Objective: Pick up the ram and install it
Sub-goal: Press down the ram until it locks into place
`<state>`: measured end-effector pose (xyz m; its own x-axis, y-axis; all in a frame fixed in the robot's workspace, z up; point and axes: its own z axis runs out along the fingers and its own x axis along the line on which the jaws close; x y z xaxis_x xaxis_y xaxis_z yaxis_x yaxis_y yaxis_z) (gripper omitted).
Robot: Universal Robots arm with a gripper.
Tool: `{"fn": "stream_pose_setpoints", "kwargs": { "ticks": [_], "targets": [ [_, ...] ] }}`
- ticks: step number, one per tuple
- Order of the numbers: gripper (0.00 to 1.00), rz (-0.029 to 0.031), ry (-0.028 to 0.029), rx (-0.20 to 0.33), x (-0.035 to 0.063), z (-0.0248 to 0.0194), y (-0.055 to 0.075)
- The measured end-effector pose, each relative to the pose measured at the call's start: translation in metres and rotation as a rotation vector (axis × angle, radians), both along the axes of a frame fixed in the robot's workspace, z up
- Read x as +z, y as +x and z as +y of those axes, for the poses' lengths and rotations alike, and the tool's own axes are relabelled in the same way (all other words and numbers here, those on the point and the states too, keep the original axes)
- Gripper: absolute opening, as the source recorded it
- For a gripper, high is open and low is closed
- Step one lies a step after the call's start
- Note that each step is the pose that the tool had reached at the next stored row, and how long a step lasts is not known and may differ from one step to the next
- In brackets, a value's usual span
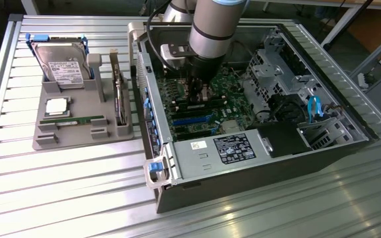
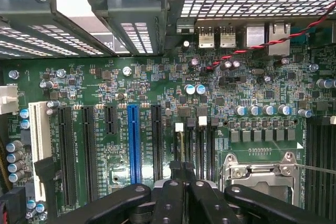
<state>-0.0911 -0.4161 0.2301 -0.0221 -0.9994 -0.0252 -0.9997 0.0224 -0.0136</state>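
though slim, green ram [image 1: 83, 120] stick

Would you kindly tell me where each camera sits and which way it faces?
Exterior view: off the arm, above, looking down at the open computer case, parts holder with a ram; the arm shows.
Wrist view: on the wrist, facing the motherboard; the gripper shows.
Shared: the motherboard and blue slot.

Bright, even overhead light puts glare streaks on the ribbed table [image 1: 78, 198] (near edge brightest); inside the case [image 1: 349, 144], beyond the jaws, shadow deepens.
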Motion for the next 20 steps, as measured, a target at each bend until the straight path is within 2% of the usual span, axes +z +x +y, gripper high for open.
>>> {"fn": "stream_pose_setpoints", "kwargs": {
  "ticks": [3,20],
  "targets": [
    [0.09,0.0,-0.0033,-0.002,0.0262,0.0002,0.0],
    [0.09,0.0,-0.0032,-0.002,0.0271,0.0002,0.0]
  ]
}}
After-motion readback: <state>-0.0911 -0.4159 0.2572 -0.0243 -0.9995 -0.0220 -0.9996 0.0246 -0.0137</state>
